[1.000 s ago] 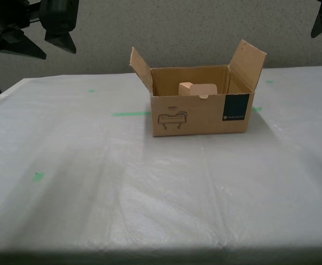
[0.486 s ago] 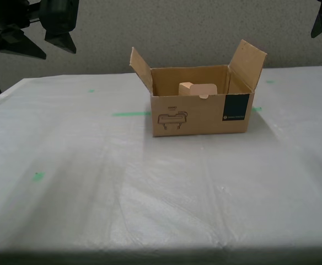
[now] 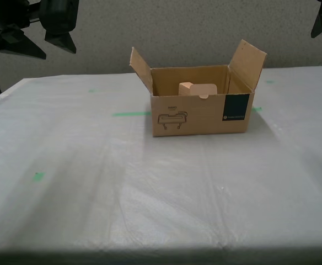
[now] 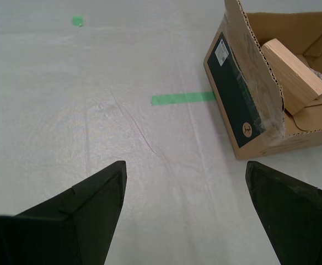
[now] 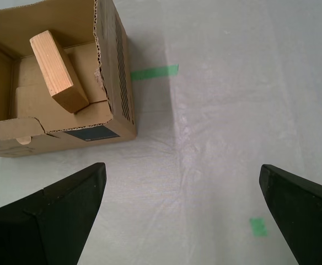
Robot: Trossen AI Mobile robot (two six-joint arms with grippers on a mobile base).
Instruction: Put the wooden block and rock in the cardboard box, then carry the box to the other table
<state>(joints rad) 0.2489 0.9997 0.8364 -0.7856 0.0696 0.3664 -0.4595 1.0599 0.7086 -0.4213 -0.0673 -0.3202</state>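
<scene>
Cardboard box (image 3: 200, 102) sits mid-frame on the tabletop (image 3: 150, 182), wooden block (image 5: 58, 72) inside. Nothing has moved lately. My first pincer (image 5: 183, 212) and second pincer (image 4: 186, 207) hang apart, empty. The job looks finished.

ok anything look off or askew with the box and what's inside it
Only one thing: the pale tan rectangular wooden block lies tilted inside the brown corrugated cardboard box, one end propped up rather than flat on the floor. The box stands upright on the wrinkled whitish film table, flaps open. Nothing is spilled.
</scene>
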